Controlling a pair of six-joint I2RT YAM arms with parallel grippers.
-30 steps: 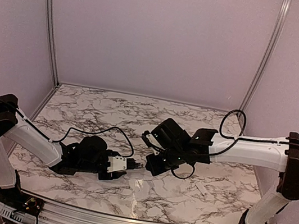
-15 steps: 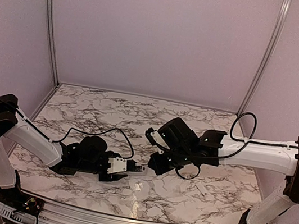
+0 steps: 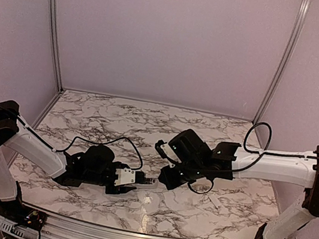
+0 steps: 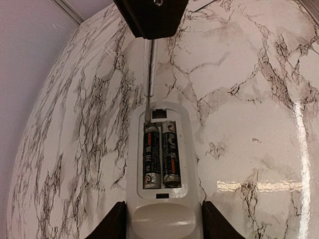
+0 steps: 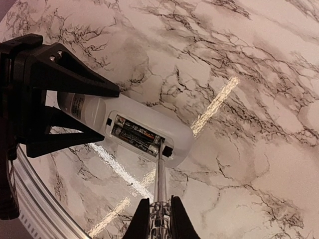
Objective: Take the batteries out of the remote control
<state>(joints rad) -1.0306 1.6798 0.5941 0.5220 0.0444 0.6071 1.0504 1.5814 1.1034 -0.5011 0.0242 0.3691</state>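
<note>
Our right gripper [image 5: 158,213], pinching the stick [image 5: 160,174], has edged toward 3 o'clock onto the batteries [image 4: 151,157]. Our left gripper [image 4: 163,221] clamps the remote [image 4: 185,149], so prying can begin.

White remote control [image 4: 162,221] open – two dark batteries [image 4: 152,154] seated side by side.

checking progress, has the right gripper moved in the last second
Yes. In the top view the right gripper, shut on the grey stick, shifted slightly right, toward the right frame post.
</note>
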